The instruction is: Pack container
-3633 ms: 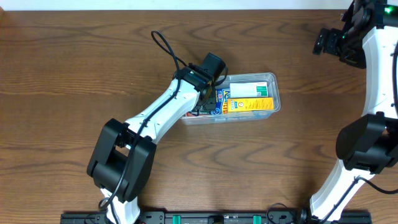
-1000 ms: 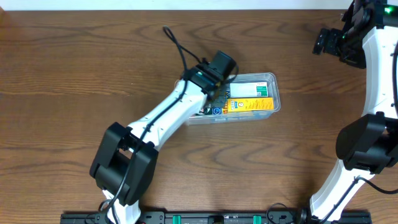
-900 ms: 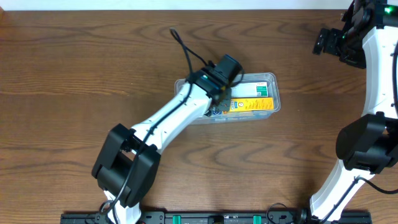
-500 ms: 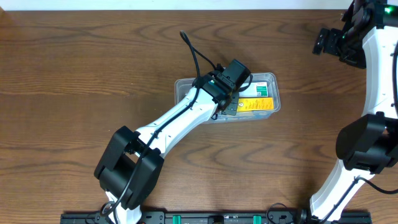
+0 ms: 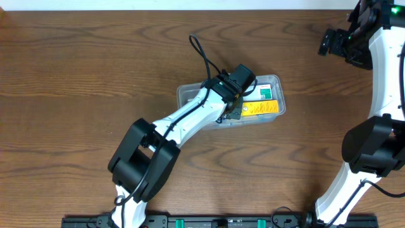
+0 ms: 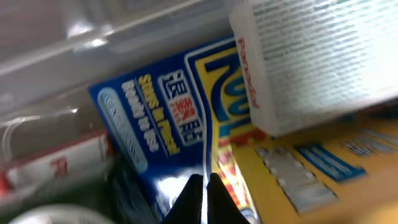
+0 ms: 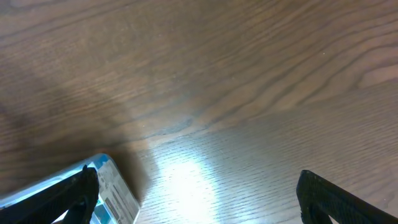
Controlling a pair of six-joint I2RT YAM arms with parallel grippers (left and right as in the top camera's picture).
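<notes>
left hand (image 6: 202, 186) — closed, in container (image 5: 187, 95) | right hand (image 7: 196, 193) — fingers wide apart

Robot test bench: left arm (image 5: 183, 120), right arm (image 5: 386, 76) at wooden table (image 5: 63, 95)

Left arm (image 5: 190, 117) covers the container's (image 5: 187, 95) middle; the blue box's (image 6: 155, 124) print is blurred; a pale item (image 7: 115, 193) is cut off below

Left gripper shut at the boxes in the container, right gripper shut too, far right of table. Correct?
No: the right gripper is open; the right wrist view shows its fingers spread wide over the table. The left gripper is shut at the boxes in the container.
</notes>
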